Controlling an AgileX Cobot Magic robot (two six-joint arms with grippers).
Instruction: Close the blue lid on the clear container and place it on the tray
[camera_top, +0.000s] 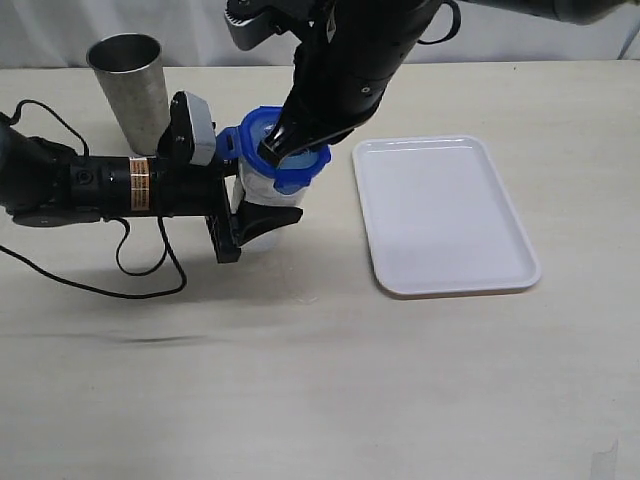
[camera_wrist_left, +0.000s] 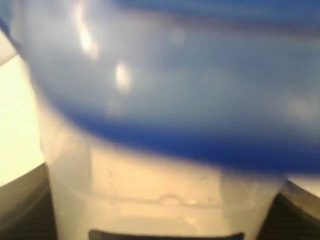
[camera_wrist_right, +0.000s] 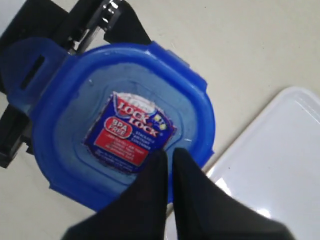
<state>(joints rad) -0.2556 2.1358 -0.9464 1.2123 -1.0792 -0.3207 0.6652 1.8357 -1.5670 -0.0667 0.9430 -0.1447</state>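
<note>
My left gripper clamps the light, slick clear container low on its walls, upper centre-left beside the tray, while my right gripper, jaws together, bears on the stiff blue lid.

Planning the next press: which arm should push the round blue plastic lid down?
Right: the right tool, shut, sits on the round blue plastic lid; the left tool grips the tall clear plastic container.

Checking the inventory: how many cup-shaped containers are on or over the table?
2. A grey steel cup stands at the back left; the clear container, with the blue lid on it, is held up just left of the tray. None seems hidden.
</note>
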